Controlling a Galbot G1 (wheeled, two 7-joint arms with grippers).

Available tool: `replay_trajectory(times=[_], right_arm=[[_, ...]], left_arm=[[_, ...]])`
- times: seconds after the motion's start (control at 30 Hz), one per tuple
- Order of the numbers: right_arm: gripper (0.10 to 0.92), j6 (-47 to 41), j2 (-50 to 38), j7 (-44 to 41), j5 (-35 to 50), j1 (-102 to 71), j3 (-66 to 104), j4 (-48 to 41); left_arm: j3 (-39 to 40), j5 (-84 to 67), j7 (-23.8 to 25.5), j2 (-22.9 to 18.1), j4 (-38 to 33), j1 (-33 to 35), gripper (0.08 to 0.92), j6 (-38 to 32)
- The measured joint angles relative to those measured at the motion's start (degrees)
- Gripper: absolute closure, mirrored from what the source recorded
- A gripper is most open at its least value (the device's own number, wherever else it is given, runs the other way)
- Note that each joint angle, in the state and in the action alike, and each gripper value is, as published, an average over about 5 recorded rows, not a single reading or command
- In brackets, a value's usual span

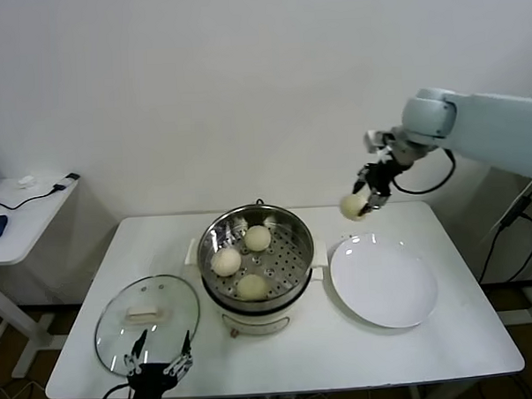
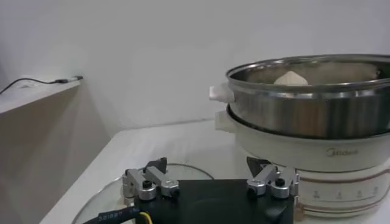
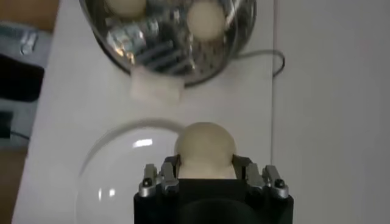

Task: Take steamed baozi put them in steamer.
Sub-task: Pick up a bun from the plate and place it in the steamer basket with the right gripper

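Observation:
The steamer [image 1: 292,282] stands mid-table with three baozi on its perforated tray: one at the back [image 1: 257,238], one at the left [image 1: 225,261], one at the front [image 1: 251,287]. My right gripper [image 1: 363,201] is shut on the fourth baozi [image 1: 353,206] and holds it in the air above the far edge of the white plate [image 1: 384,283], to the right of the steamer. In the right wrist view the held baozi [image 3: 205,149] sits between the fingers, with the steamer [image 3: 244,36] beyond. My left gripper [image 1: 158,363] is open and empty at the table's front left.
A round glass lid [image 1: 173,301] lies flat left of the steamer, just beyond my left gripper; it also shows in the left wrist view [image 2: 122,182]. A side table [image 1: 20,219] with cables stands at the far left. A power cord runs behind the steamer.

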Motion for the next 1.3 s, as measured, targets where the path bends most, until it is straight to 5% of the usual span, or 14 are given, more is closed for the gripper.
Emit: replay_trajectory(times=[0.4, 1.1, 1.3], right_arm=[[0.431, -7.6, 10.7, 9.0, 11.0, 0.3, -1.2, 6.6], [0.428, -13.0, 14.9, 17.0, 6.7, -14.0, 0.7, 2.2], [0.306, -11.5, 14.4, 16.7, 6.7, -15.0, 1.8, 1.3]], left_arm=[[-0.9, -0.8, 0.2, 0.2, -0.5, -0.7, 0.177, 0.7], [-1.4, -1.8, 0.0, 0.0, 0.2, -1.6, 0.177, 1.8], [-1.5, -2.1, -0.1, 0.1, 0.0, -1.1, 0.177, 1.7]])
